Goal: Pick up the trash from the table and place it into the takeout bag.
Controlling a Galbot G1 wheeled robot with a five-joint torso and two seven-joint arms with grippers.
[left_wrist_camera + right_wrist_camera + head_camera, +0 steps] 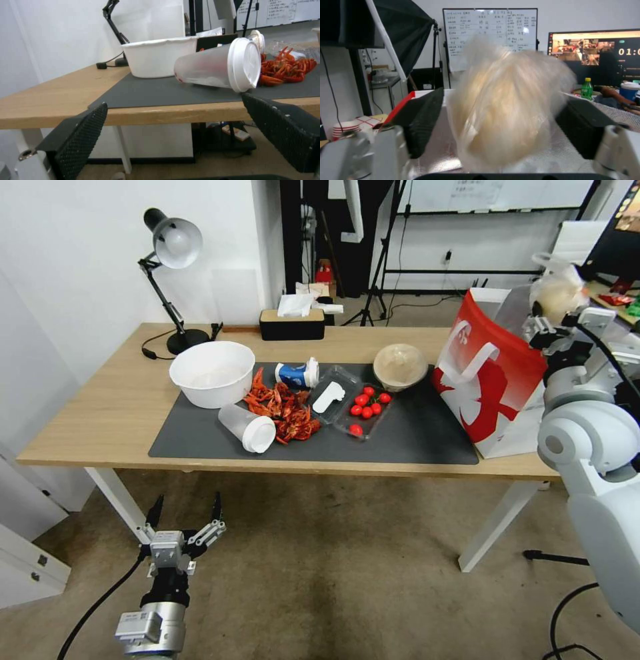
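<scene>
Low before the table's near edge, the left gripper [187,510] hangs parked with its jaws spread and empty. At the table's [87,427] right end the right gripper [500,130] is raised over the mouth of the takeout bag [493,380], its jaws wide on either side of the clear bag with a round tan item [506,105]. That bag blurs between them above the foil lining; it is being let go.

Judging by what lies on the dark mat, most work remains: the translucent white-lidded cup [248,427] tipped near the mat's front edge, the blue-white paper cup [297,375] on its side behind the red shells [283,410], and the tan lidded bowl [400,367] just beside the takeout bag.
</scene>
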